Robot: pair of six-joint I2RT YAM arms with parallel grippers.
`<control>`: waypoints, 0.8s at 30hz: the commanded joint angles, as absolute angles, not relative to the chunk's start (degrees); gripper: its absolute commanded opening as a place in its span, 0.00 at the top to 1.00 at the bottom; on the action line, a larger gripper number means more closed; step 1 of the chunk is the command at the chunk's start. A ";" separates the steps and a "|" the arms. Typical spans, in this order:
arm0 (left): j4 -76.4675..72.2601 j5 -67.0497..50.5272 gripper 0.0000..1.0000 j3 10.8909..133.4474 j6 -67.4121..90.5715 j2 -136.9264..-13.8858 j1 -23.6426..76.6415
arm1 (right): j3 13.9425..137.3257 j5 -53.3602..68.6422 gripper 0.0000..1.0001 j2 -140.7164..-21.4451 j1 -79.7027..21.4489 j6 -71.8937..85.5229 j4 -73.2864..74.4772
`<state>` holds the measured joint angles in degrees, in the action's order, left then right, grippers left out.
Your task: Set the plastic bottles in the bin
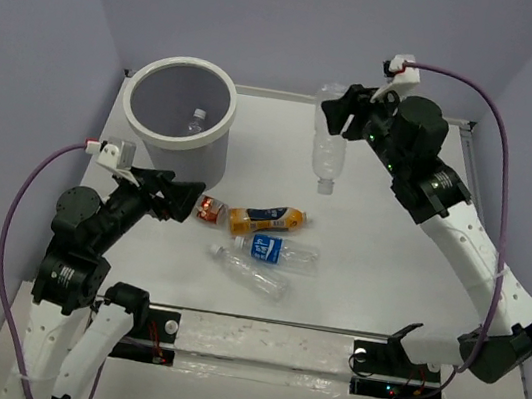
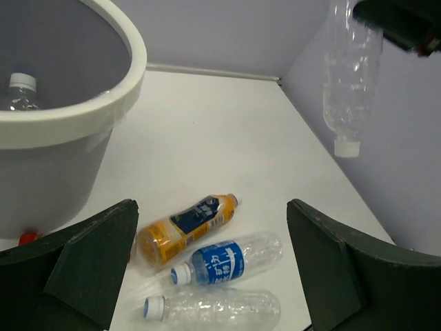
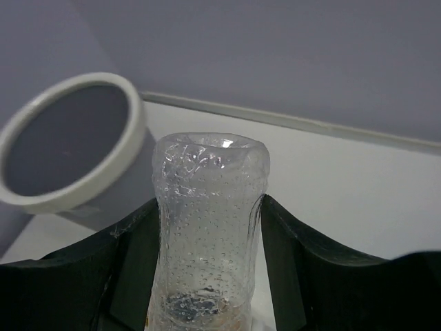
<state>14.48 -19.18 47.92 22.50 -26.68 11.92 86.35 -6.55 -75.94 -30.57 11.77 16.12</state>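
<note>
Delivery is the step in hand. On the white table (image 1: pixel 377 268), the round white bin (image 1: pixel 186 159) stands at the far left, with one capped bottle (image 1: pixel 195 121) lying inside. The right gripper (image 1: pixel 335 117) is clamped on the base of a crumpled clear bottle (image 1: pixel 327 154), held cap-down in the air, right of the bin and apart from it. Next it should swing left over the grey opening, then release. The left gripper (image 1: pixel 188 202) hangs wide open and empty, just beside the red-labelled bottle (image 1: pixel 209 209). The orange bottle (image 1: pixel 265 220), blue-labelled bottle (image 1: pixel 268 251) and plain clear bottle (image 1: pixel 254 275) lie nearby.
</note>
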 commanded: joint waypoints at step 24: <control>29.44 -33.58 0.03 37.44 18.99 -25.49 13.71 | 141.69 0.61 0.59 -133.68 -47.99 13.36 -29.44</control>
